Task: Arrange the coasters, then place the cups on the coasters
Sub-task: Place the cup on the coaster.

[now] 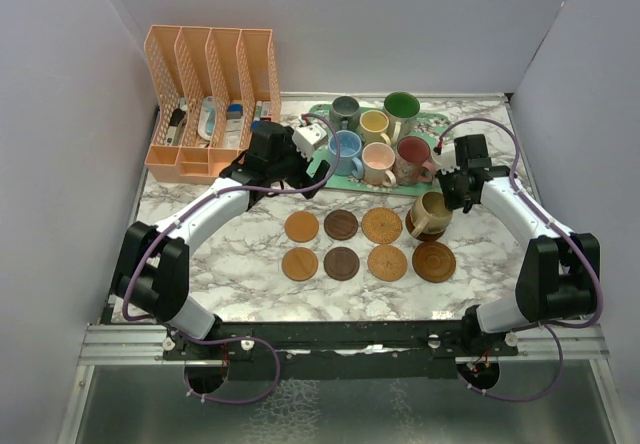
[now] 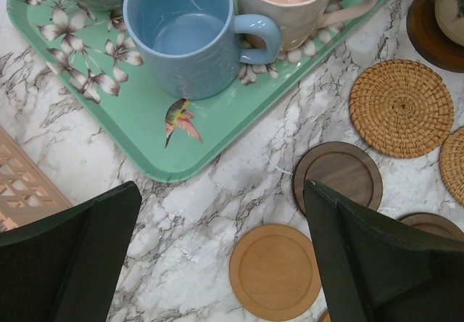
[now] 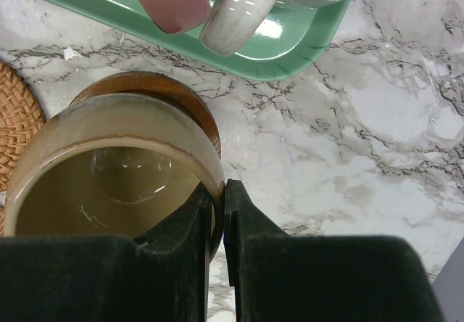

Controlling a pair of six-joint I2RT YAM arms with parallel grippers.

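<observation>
Several round coasters lie in two rows of four, from the light wood coaster (image 1: 302, 227) (image 2: 275, 271) to a dark one (image 1: 434, 262). My right gripper (image 1: 447, 202) (image 3: 219, 188) is shut on the rim of the tan cup (image 1: 430, 214) (image 3: 109, 162). The cup tilts over the back row's rightmost dark coaster (image 3: 156, 90). I cannot tell whether it rests on that coaster. My left gripper (image 1: 312, 176) (image 2: 225, 264) hangs open and empty above the marble, short of the blue cup (image 1: 345, 151) (image 2: 181, 35). The blue cup stands beside a pink cup (image 2: 290, 3) on the teal tray (image 2: 145, 137).
Grey (image 1: 345, 114), yellow (image 1: 375, 124), green (image 1: 401, 109) and dark red (image 1: 413, 156) cups also stand on the tray (image 1: 322, 169). An orange file rack (image 1: 210, 104) fills the back left corner. White walls close in both sides and the back.
</observation>
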